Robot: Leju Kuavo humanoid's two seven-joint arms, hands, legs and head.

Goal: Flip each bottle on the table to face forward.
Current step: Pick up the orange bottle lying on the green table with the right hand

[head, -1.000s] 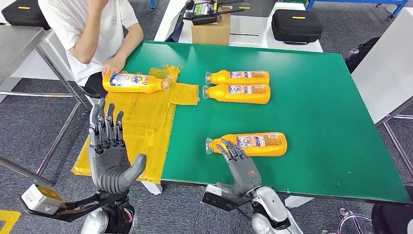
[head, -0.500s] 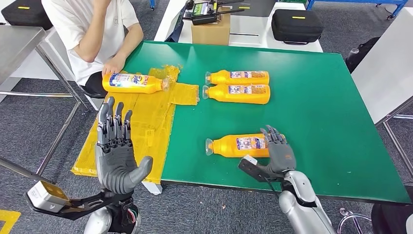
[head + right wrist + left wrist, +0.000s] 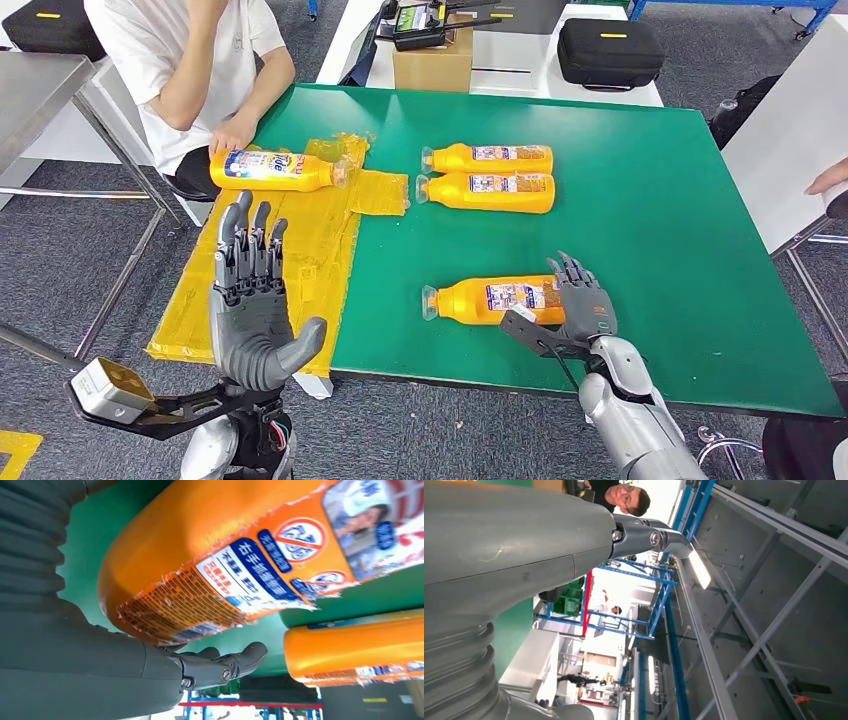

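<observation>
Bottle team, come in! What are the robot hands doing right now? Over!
Left robot hand raised, open, empty. Right robot hand around base of near bottle, lying on green table. Path clear.

Near bottle (image 3: pixel 492 299): base end at right hand (image 3: pixel 583 305); fingers are open and do not grip it. Label text too small for us to read in head view. Seated person (image 3: pixel 190 60) cut off at top edge.
</observation>
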